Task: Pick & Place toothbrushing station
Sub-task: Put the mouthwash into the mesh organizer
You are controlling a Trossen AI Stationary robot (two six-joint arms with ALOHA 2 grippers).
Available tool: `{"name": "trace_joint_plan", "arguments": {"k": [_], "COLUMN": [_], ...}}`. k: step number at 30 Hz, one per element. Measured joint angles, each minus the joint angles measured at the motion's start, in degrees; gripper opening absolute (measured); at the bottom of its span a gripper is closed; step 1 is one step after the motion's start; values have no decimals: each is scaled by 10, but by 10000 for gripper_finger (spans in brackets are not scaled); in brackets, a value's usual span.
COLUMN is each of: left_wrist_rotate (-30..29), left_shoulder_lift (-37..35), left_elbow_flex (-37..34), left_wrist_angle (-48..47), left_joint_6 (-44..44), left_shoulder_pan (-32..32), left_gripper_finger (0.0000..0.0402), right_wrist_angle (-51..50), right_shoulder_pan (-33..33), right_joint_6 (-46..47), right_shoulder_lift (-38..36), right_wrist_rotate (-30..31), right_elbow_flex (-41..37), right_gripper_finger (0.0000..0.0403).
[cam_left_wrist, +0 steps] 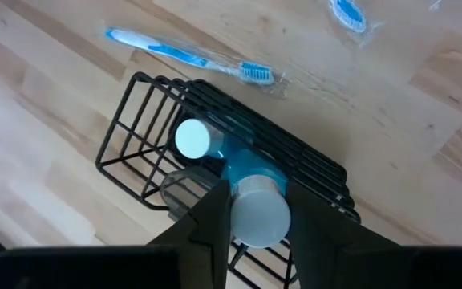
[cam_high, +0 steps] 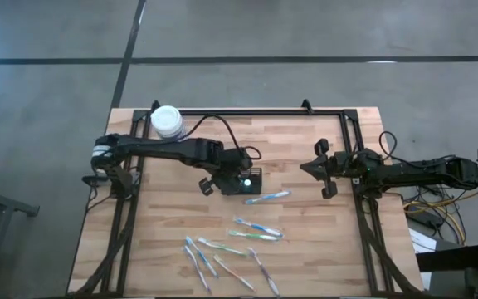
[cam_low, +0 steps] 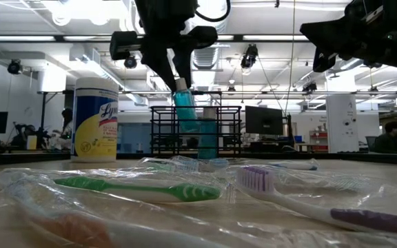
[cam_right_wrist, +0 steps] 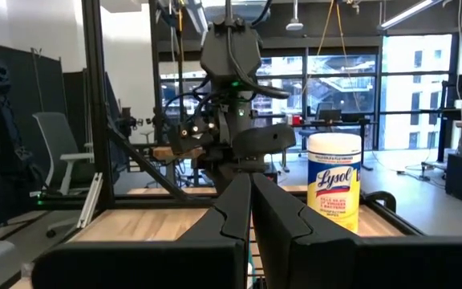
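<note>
Left claw (cam_left_wrist: pixel 257 210) hangs right over the black wire caddy (cam_left_wrist: pixel 147 120), its fingers (cam_left_wrist: pixel 211 221) partly closed and pinching a blue tube with a white cap (cam_left_wrist: pixel 257 213), cap end up toward the wrist. In the low view that tube (cam_low: pixel 184 110) hangs upright between the fingers, its lower end down among the caddy's (cam_low: pixel 163 131) wires. Directly below the claw, inside the caddy, another white-capped blue tube (cam_left_wrist: pixel 192 139) already stands. The caddy (cam_high: pixel 252 183) sits mid-desk (cam_high: pixel 297 141), straight under the left claw (cam_high: pixel 244 180). Just beyond the caddy from the claw, a blue toothbrush (cam_left_wrist: pixel 187 54) in a clear wrapper lies flat on the wood, near the caddy's edge but not touching it; from above it is the brush (cam_high: pixel 268 197) just beside the caddy. Farther out toward the desk's near edge, a scatter of wrapped toothbrushes (cam_high: pixel 256 228) lies well apart from the claw, an orange-and-white one (cam_low: pixel 136 187) and a purple-handled one (cam_low: pixel 309 200) closest to the low camera. Behind the left arm, at the desk's far corner, stands the yellow wipes jar (cam_high: pixel 167 121) with its white lid. The right claw (cam_high: pixel 312 167) waits in the air over the right side of the desk, well apart from the caddy, fingers (cam_right_wrist: pixel 235 210) pressed together with nothing between them.
</note>
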Motion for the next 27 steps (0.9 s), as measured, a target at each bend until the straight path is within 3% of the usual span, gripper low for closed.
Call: {"name": "trace_joint_plan", "arguments": {"k": [27], "left_wrist_rotate": [26], "left_shoulder_lift": [37], "left_elbow_flex": [0], "left_wrist_angle": [2], "left_joint_6": [0], "left_shoulder_pan": [0], "left_gripper_finger": [97], "right_wrist_angle": [1], "right_shoulder_pan": [0], "right_joint_6": [-4], "right_shoulder_lift": [0], "right_wrist_rotate": [0], "right_elbow_flex": [0], "right_gripper_finger": [13]}}
